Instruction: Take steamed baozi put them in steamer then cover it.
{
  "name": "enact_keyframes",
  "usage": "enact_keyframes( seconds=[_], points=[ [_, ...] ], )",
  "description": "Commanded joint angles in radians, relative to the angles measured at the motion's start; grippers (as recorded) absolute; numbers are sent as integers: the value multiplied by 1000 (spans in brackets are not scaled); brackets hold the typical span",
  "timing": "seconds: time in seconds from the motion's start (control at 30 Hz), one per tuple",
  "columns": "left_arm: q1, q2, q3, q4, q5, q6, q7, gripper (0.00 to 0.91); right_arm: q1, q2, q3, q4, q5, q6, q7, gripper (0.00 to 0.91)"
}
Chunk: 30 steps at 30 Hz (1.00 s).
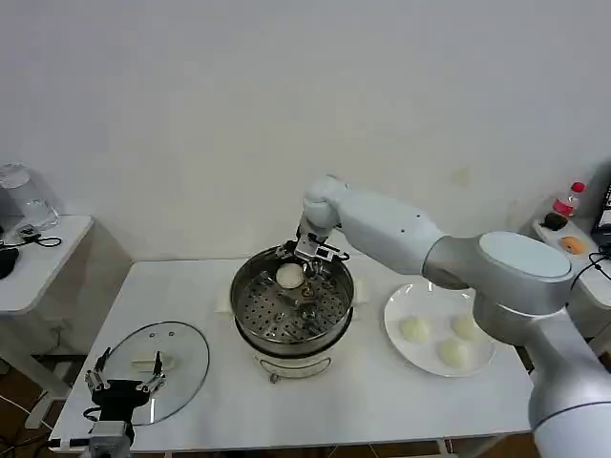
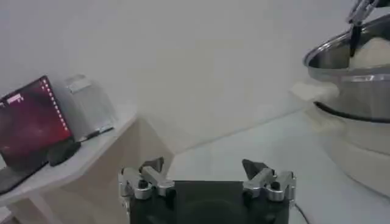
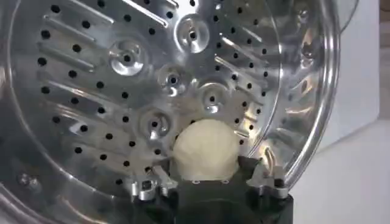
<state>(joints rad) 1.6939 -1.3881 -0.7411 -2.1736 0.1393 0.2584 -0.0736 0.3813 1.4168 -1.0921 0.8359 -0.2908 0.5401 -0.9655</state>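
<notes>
Right pincer (image 1: 298, 270) reaches into the steamer (image 1: 292, 303) from its far rim, jaws set on either side of one baozi (image 1: 289, 276). In the right wrist view this bun (image 3: 205, 149) sits between the two fingers (image 3: 148, 184) on the perforated tray (image 3: 122, 91), close to the steamer wall; the fingers flank it closely, but whether they press on it or have let go cannot be told.

Three more buns (image 1: 439, 341) lie on a white plate (image 1: 396, 307) on the desk (image 1: 382, 401), to the right of and nearer the robot than the right pincer, well apart from it.

Left pincer (image 1: 124, 384) is held well above the desk's near left corner, over the near edge of the glass cover (image 1: 186, 353), jaws spread wide with nothing between them. The cover lies flat on the desk, its pale handle (image 1: 153, 364) just beyond this pincer. In the left wrist view the fingers (image 2: 146, 181) stand wide apart, and the steamer (image 2: 359, 79) rises beyond them with the bun (image 2: 375, 53) showing above its rim.

A side table (image 1: 38, 253) stands left of the desk, beyond the left pincer.
</notes>
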Motion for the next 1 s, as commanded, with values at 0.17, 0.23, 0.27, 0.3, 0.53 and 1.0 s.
enact_keyframes(
  seconds=[0.17,0.23,0.27,0.3,0.53,1.0],
  points=[
    [-10,6,9,-5,0,7,1,907,123,-95,-16,141,205,-77,-4,907],
    [-14,8,19,-8,0,9,2,907,187,-148,-53,226,310,-158,-4,907],
    [-18,9,24,-9,0,11,2,907,209,-183,-71,268,361,-200,0,907],
    [-21,11,27,-11,-1,13,3,907,231,-218,-84,297,389,-228,0,907],
    [-25,37,55,-41,-5,24,8,907,362,-499,-252,485,487,-512,76,907],
    [-36,67,116,-40,14,24,9,907,181,-1050,-244,825,378,-676,93,907]
  ],
)
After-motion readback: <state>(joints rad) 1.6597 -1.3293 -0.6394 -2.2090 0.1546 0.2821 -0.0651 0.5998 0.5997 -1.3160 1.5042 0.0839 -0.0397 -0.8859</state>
